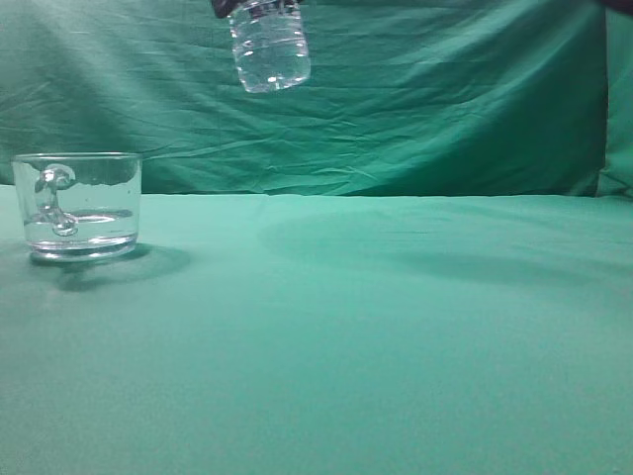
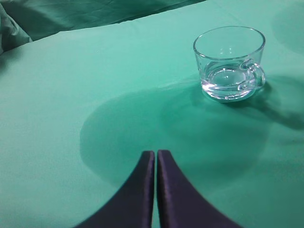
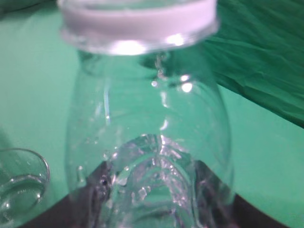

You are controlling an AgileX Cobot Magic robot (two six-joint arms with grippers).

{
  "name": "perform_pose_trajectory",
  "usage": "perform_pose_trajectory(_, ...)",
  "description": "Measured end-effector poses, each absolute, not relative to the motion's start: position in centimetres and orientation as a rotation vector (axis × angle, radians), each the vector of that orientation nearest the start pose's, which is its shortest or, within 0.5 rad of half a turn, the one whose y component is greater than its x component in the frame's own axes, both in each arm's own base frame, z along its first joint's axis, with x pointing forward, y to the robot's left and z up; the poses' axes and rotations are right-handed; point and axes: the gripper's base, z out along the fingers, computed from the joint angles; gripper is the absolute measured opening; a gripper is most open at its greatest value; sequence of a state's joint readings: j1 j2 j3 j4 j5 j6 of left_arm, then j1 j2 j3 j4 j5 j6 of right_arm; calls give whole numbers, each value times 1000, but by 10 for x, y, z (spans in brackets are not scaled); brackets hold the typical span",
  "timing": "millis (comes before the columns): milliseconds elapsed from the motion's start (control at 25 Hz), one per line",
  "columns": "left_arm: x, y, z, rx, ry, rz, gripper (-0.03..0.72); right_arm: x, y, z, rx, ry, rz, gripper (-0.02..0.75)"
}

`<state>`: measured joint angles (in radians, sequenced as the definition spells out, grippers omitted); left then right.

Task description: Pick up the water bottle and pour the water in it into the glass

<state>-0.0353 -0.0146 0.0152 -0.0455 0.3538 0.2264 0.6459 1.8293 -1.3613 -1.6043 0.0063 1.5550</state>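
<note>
The left gripper (image 2: 155,159) hangs low with fingers pressed together, while the right gripper (image 3: 156,209) clamps something, raised high.

Light was soft and even, coming from above, and everything carried a green cast. In the exterior view the picture was slightly hazy; the glass (image 1: 77,206) threw a faint shadow to its lower right on the bench (image 1: 396,346), and a wide dim shadow lay right of centre. In the left wrist view a large round shadow spread mid-frame. In the right wrist view the bottle (image 3: 147,142) was blurred, with white glare spots on its rim and shoulder.
</note>
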Motion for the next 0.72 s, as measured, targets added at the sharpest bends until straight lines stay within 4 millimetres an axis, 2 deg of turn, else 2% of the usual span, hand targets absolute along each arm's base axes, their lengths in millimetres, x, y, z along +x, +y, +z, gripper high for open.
perform_pose_trajectory(440, 53, -3, 177, 212, 1826, 90, 0, 327, 146, 279, -586, 1951, 434, 328)
perform_pose_trajectory(600, 53, -3, 177, 212, 1826, 90, 0, 319, 119, 271, -581, 1958, 444, 328)
perform_pose_trajectory(720, 53, -3, 177, 212, 1826, 90, 0, 314, 107, 260, -607, 1948, 434, 328)
